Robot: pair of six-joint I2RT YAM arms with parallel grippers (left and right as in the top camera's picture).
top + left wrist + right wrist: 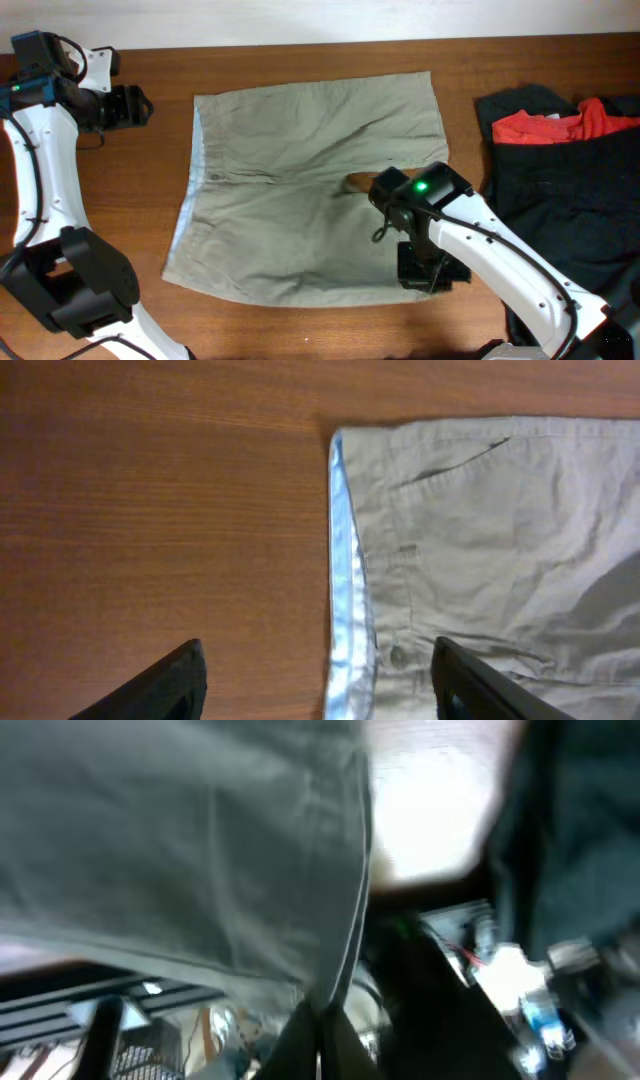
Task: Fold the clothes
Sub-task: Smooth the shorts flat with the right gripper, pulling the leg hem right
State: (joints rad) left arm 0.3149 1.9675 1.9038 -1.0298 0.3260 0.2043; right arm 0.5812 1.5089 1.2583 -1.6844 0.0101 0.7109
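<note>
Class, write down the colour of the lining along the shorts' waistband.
Pale blue. The lining of the shorts shows best in the left wrist view.

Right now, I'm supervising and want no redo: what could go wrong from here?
The right gripper seems to pinch only the hem of the shorts; it could slip. The left gripper is open, off the waistband, so nothing pins it and the shorts may slide. The right arm sits beside the black pile and might snag it.
</note>
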